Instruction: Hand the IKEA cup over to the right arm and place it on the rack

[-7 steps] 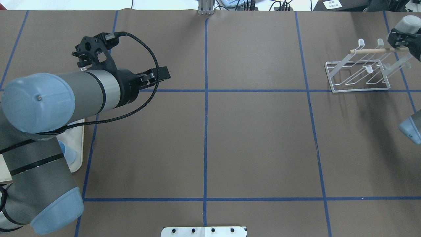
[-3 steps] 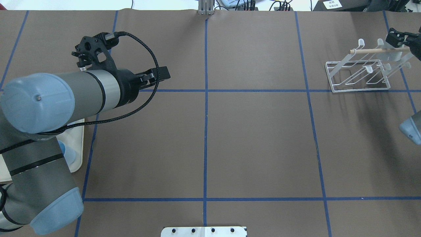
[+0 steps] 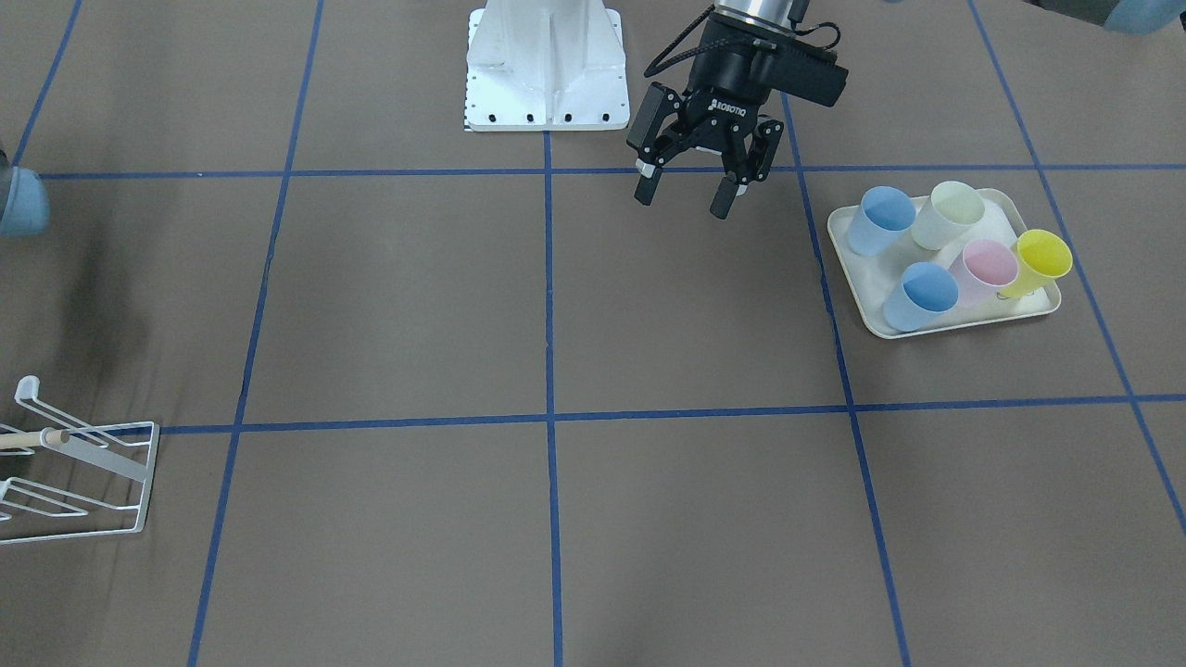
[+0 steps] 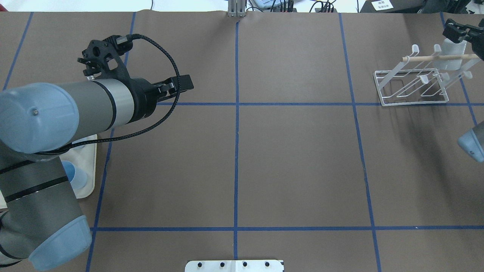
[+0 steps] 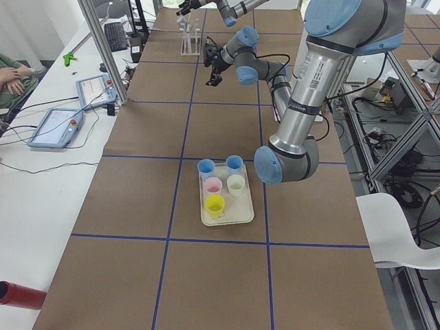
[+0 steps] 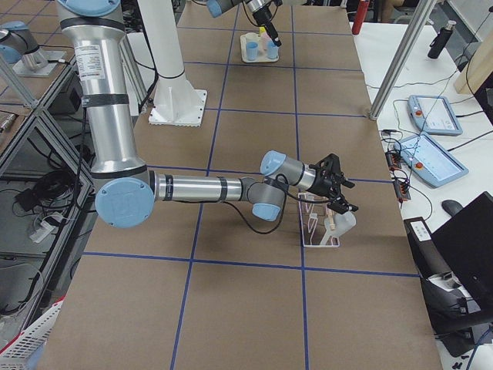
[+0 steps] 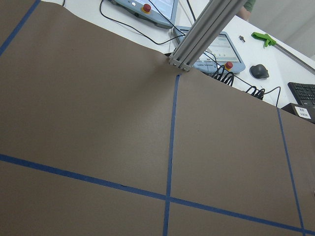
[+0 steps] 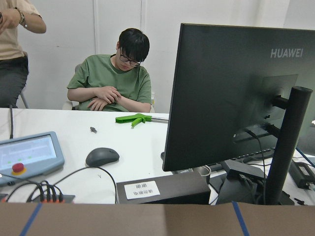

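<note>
Left gripper [image 3: 690, 190]: mine, fingers spread, holding nothing. Rack [image 4: 412, 85]: far right. Cup [image 4: 452, 47]: pale, seated on Rack's far prong. Right gripper [image 4: 462, 30]: unclenched just beyond Cup; I should withdraw straight, clear of dowel [image 4: 435, 57].

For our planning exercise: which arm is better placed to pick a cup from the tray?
Left. The left gripper, open and empty, hangs near the tray; the right gripper is far across the table at the rack.
</note>
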`<action>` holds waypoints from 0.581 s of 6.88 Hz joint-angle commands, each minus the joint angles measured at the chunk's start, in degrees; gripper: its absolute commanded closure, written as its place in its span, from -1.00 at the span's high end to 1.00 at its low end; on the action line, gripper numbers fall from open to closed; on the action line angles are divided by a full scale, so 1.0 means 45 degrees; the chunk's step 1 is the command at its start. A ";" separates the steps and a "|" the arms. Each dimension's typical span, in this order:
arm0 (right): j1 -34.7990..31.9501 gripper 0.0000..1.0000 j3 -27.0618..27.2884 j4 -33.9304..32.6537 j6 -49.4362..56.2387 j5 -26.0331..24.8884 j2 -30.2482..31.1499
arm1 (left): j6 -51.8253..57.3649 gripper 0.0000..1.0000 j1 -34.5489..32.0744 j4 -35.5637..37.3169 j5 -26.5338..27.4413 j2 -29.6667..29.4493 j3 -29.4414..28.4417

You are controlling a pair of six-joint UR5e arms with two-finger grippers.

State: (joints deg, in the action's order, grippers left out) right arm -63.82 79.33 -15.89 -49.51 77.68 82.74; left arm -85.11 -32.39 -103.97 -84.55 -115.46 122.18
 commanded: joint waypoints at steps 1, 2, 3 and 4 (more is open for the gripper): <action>-0.0424 0.99 0.1407 -0.1011 -0.0461 0.0140 0.0051 | 0.0357 0.99 -0.0999 -0.0019 -0.1375 0.0692 0.0308; -0.0426 0.99 0.2652 -0.2411 -0.1081 0.0218 -0.0007 | 0.1036 0.99 -0.1780 0.0000 -0.2451 0.1334 0.0542; -0.0407 0.99 0.4269 -0.4340 -0.1610 0.0760 -0.0027 | 0.2029 0.99 -0.2774 -0.0019 -0.3718 0.2462 0.0795; -0.0407 0.99 0.5561 -0.5964 -0.1789 0.1423 -0.0085 | 0.3296 0.99 -0.4021 -0.0020 -0.5452 0.3769 0.0953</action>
State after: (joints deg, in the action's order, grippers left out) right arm -65.63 97.05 -33.82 -55.91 81.04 82.60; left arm -76.23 -44.47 -104.04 -100.88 -104.79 125.46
